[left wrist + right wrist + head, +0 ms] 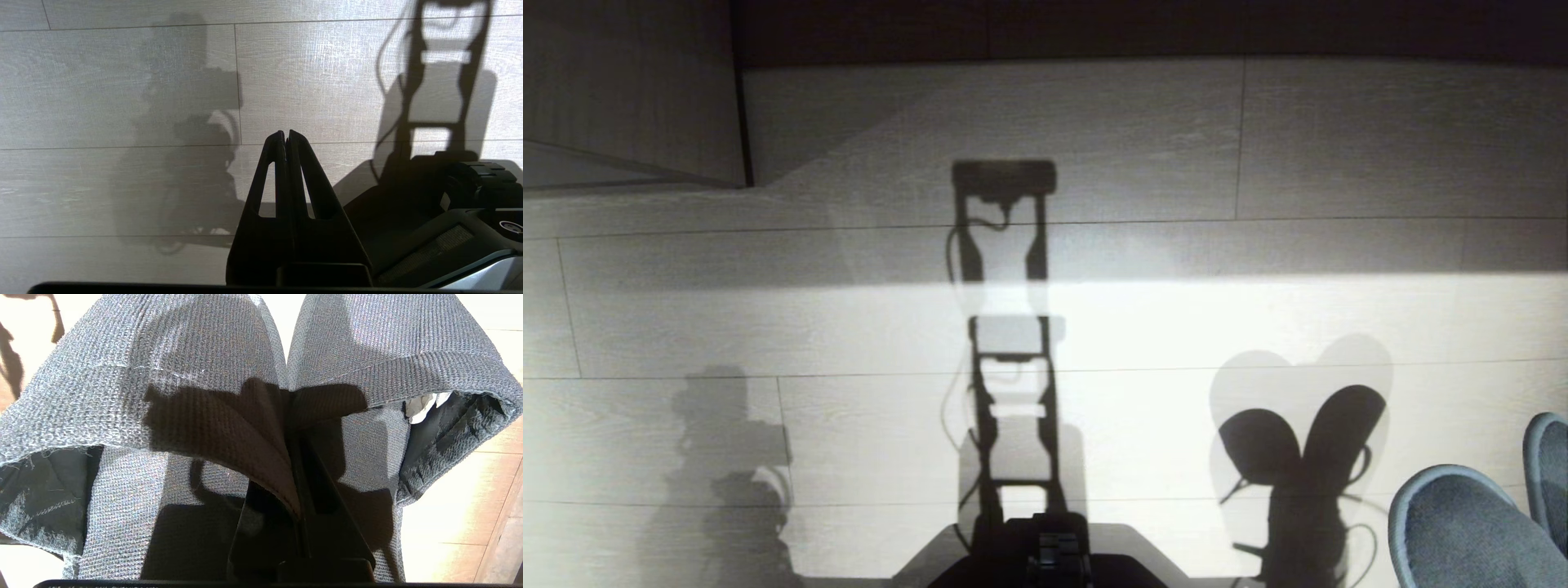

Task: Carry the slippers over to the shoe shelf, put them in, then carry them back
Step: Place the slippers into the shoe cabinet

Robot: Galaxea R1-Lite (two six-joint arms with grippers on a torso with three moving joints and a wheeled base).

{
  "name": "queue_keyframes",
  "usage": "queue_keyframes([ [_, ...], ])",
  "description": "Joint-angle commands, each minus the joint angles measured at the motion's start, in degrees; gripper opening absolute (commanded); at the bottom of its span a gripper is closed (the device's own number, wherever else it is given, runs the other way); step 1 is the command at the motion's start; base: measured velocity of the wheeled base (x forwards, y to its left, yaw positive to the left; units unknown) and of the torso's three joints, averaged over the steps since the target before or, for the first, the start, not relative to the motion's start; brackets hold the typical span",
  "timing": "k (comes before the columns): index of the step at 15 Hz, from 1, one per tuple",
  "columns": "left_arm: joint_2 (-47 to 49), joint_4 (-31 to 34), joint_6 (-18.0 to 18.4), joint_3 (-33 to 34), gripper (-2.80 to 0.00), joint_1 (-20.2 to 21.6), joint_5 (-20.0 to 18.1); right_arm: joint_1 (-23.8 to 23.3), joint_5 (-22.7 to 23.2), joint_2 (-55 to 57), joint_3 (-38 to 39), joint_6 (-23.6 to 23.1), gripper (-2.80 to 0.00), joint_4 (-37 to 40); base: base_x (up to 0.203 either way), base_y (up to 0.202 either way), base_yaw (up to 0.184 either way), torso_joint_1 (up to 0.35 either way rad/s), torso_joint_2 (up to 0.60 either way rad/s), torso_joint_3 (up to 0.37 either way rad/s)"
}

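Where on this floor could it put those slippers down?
The widest bare floor lies ahead of the robot base, up to the dark wall strip and right of the pale wood panel. The right gripper grips both slippers at the lower right, the one crowded corner.

The right end effector [295,490], closed, apparently pinches both slippers [196,375] together.

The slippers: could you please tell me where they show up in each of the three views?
Head view: the slippers poke in at the lower right corner, above the floor.
Left wrist view: not in it.
Right wrist view: they fill the picture, side by side, pinched by the right gripper.
Shared landmark: the pale plank floor.
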Motion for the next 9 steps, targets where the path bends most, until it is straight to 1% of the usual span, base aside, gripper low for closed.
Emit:
queue_keyframes([
  [1,-0.01,-0.06,-0.06,0.00,-2.80,0.01,-0.02,0.02,0.00,0.11,0.00,-0.02,-2.80,0.02,0.000,0.000,0.000,0.000,0.00,0.000],
  [3,0.06,-0.03,-0.06,0.00,-2.80,0.01,-0.02,0.02,0.07,0.11,0.00,-0.02,-2.80,0.02,0.000,0.000,0.000,0.004,0.00,0.015],
  [9,0.06,-0.02,-0.06,0.00,-2.80,0.01,0.05,0.02,0.00,0.11,0.00,-0.02,-2.80,0.02,0.000,0.000,0.000,-0.001,0.00,0.186],
])
